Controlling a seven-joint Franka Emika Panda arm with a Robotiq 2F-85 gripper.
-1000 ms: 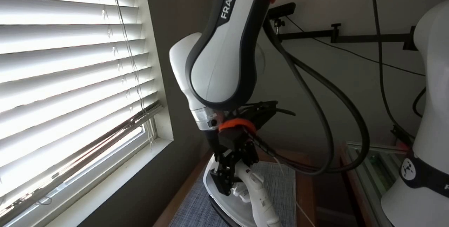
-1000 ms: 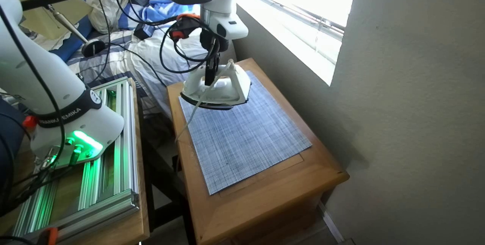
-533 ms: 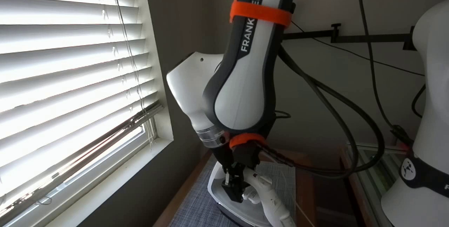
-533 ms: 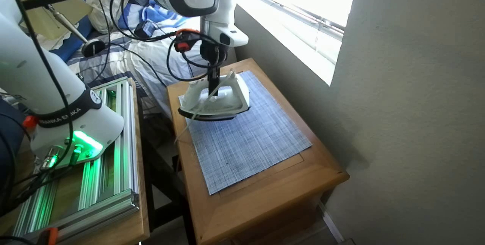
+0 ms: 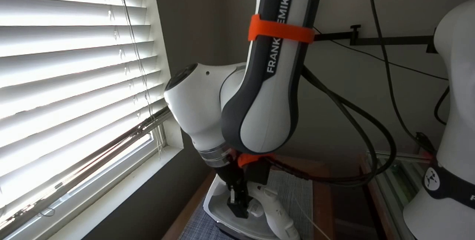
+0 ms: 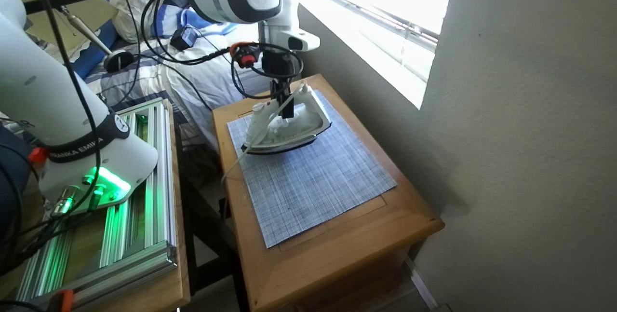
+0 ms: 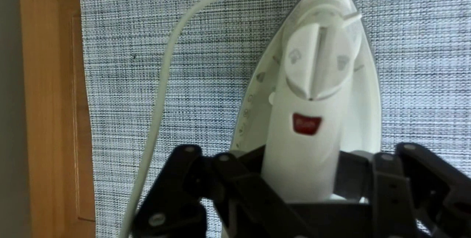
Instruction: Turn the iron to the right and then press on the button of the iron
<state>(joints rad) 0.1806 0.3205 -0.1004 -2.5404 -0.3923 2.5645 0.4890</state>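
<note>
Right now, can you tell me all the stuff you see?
walls: at least two, grey, meeting in a corner
window blind: one, white, at one wall
table: one, brown, by the walls
mat: one, blue-grey, on the table
iron: one, white, over the mat
dial: one, white, atop the iron
patch: one, red, near the dial
cord: one, white, alongside the iron
bed: one, white and blue, past the table
box: one, dark, on the bed
lamp: one, cream, tilted, on or beside the bed
bar: one, black, before a wall
rail frame: one, silver, beside the table
robot arm: one, white and black, over the table
cables: several, black, along the robot arm
gripper: one, black, closed on the iron
</note>
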